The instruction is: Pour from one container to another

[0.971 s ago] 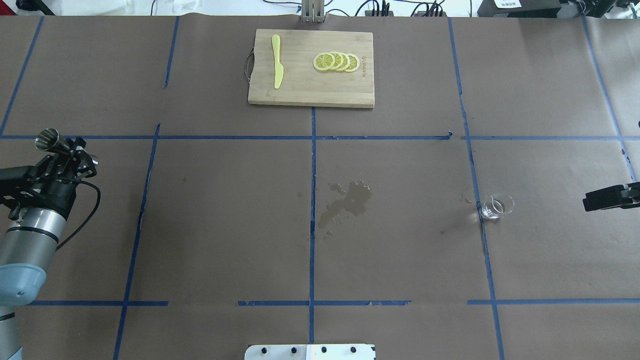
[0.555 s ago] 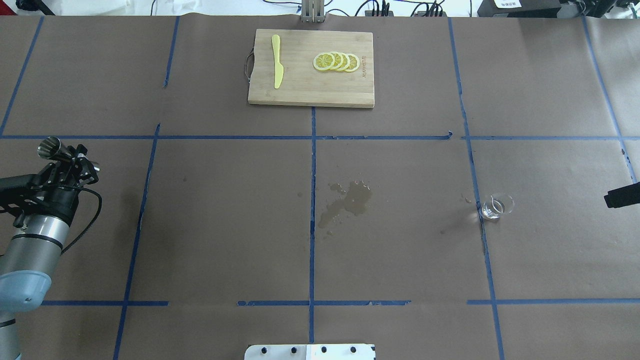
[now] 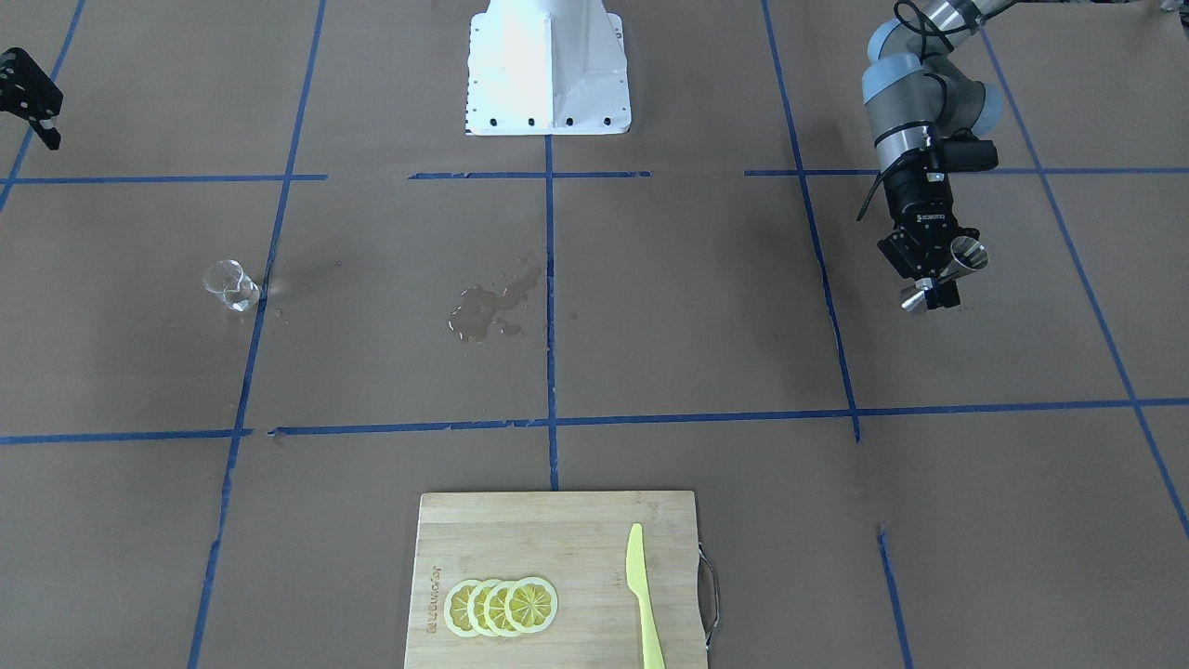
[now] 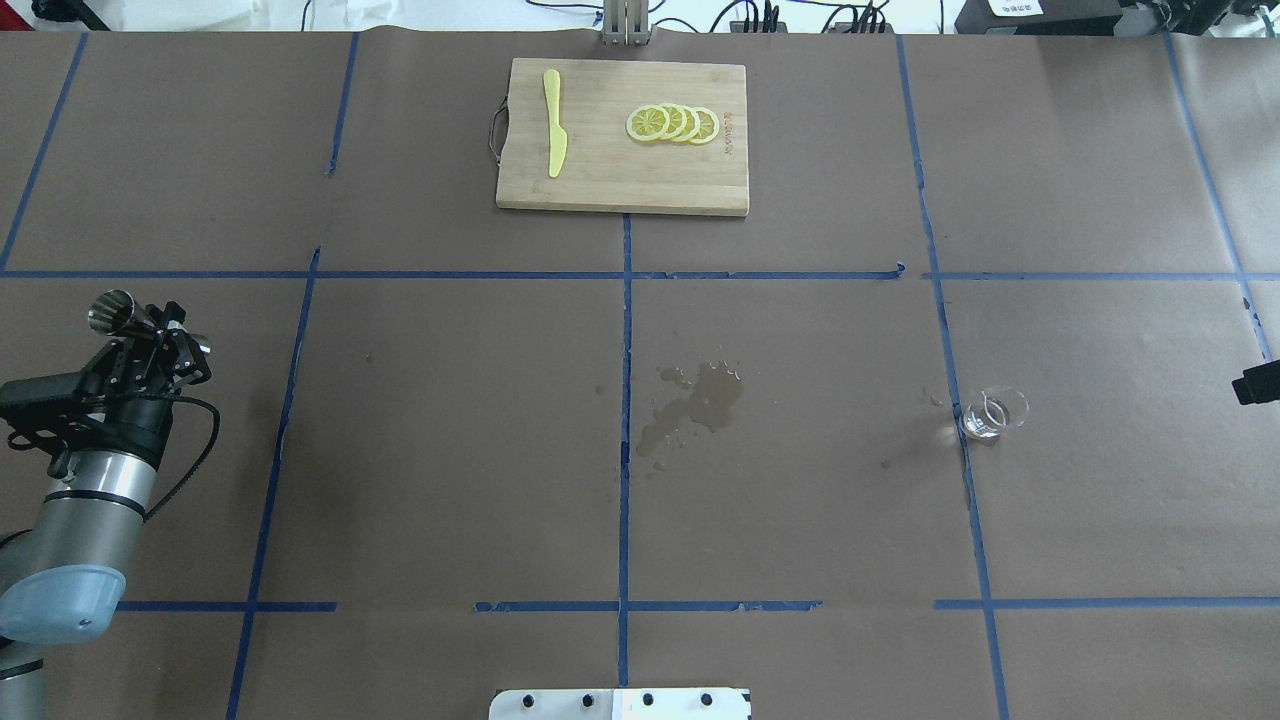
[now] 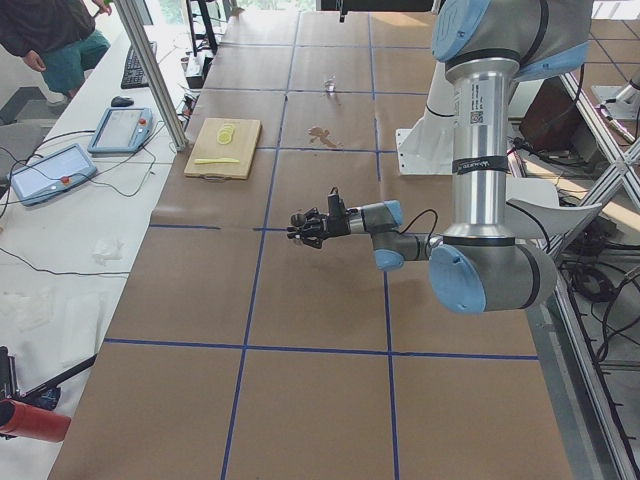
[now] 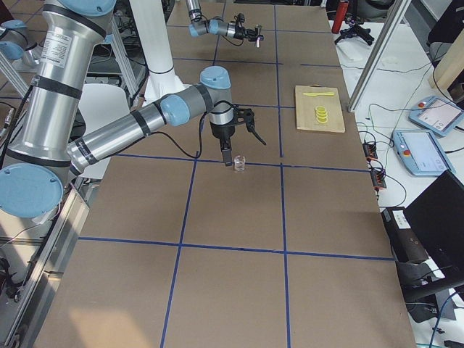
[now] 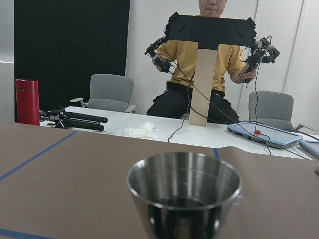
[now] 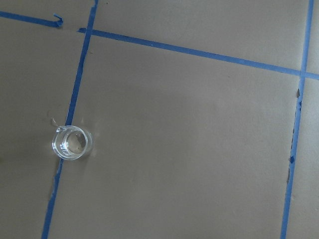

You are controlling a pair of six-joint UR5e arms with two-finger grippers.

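Observation:
The steel jigger [image 4: 115, 310] is held by its waist in my left gripper [image 4: 150, 335], shut on it, above the table's left part. The front-facing view shows the jigger [image 3: 949, 269] leaning between the fingers of that gripper [image 3: 934, 279]. Its open cup [image 7: 184, 196] fills the bottom of the left wrist view. The small clear glass cup [image 4: 993, 415] stands upright and alone on a blue tape line at the right, also seen as a glass cup [image 3: 230, 283] and from above [image 8: 73, 143]. My right gripper [image 6: 239, 141] is raised clear of the cup, fingers spread, empty, at the overhead view's right edge [image 4: 1258, 385].
A wooden cutting board [image 4: 620, 190] with lemon slices [image 4: 672, 124] and a yellow knife [image 4: 553, 122] lies at the far middle. A wet spill [image 4: 695, 405] marks the paper at centre. The robot base [image 3: 546, 65] stands at the near edge. A seated person [image 7: 209, 64] is beyond the table.
The left arm has shifted a little right and toward the robot with the jigger. The right gripper has drawn back to the right, almost out of the overhead view. The glass cup has not moved.

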